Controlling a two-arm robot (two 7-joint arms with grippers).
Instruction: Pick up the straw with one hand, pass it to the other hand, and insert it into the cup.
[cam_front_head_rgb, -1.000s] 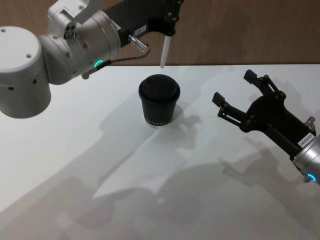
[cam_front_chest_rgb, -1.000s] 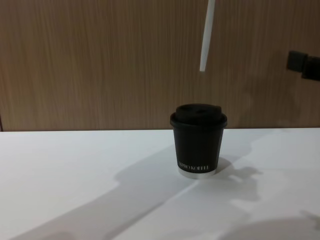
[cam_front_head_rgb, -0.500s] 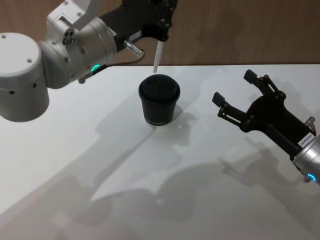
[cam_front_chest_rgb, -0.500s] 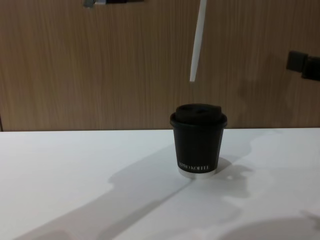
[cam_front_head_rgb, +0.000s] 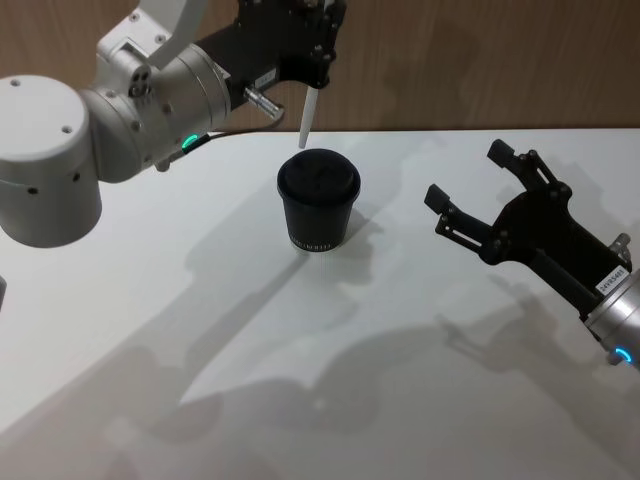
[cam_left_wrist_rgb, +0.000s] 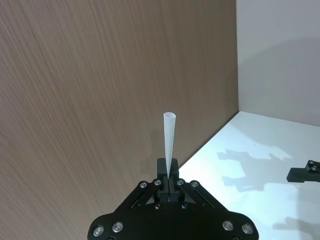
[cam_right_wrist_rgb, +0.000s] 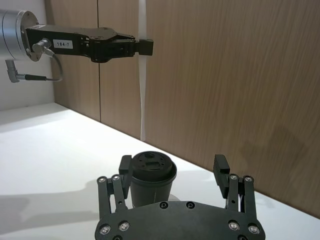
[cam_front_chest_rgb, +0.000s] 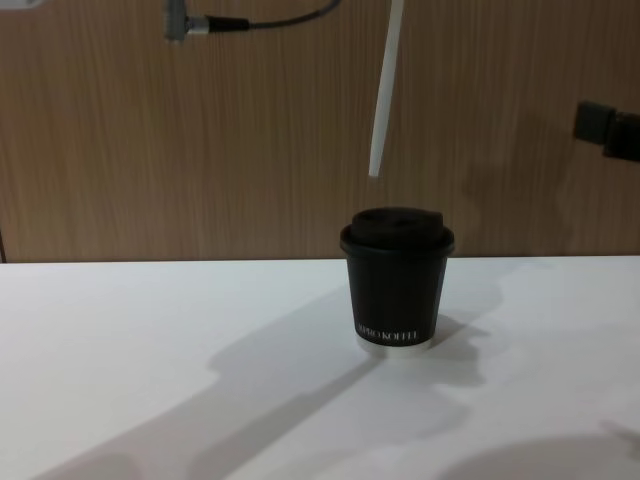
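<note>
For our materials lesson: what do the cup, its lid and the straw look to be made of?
Cup: likely matte black paper, with printed white lettering. Lid: apparently moulded black plastic, domed with a faint sheen. Straw: white, thin, straight; plastic or paper, unclear.

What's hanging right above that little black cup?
A white straw, held by the left gripper, hangs tilted above the cup, its lower tip clear of the lid. The lid hides what is inside the cup.
</note>
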